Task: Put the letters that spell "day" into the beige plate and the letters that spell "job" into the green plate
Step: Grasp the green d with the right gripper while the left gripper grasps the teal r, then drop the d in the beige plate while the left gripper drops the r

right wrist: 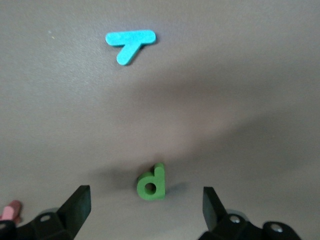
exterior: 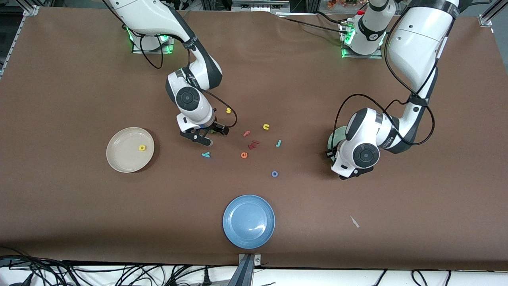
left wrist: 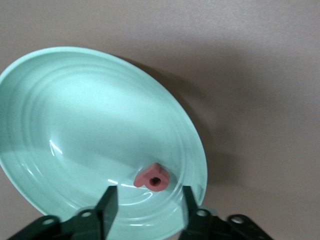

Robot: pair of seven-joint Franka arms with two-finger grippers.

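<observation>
The left hand [left wrist: 147, 200] hangs over the green plate [left wrist: 75, 125], which sits on the brown desk [exterior: 79, 218] toward the left arm's end. In the front view the arm hides most of this plate. The fingers [left wrist: 107, 205] are apart and hold nothing. A pink letter [left wrist: 152, 177] lies inside the green plate, just below the gap between the fingers, touching neither one.

The right hand [right wrist: 145, 207] is low over the desk near the middle, beside the beige plate [exterior: 119, 163]. Its fingers are spread wide and hold nothing. A green letter [right wrist: 151, 184] lies flat on the desk between them, touching neither finger. A teal letter y [right wrist: 130, 44] lies on the desk near it, nearer to the front camera.

The beige plate sits toward the right arm's end of the desk. A yellow letter [exterior: 142, 148] lies inside it.

More small letters are scattered in the middle of the desk: a yellow one [exterior: 228, 110], another yellow one [exterior: 266, 127], a pink one [exterior: 247, 133], a dark red one [exterior: 254, 144], an orange one [exterior: 244, 155], a teal hooked one [exterior: 278, 143] and a blue ring [exterior: 274, 173]. The blue ring is the one nearest to the front camera.

A blue plate [exterior: 249, 221] sits nearest to the front camera, with nothing in it.
</observation>
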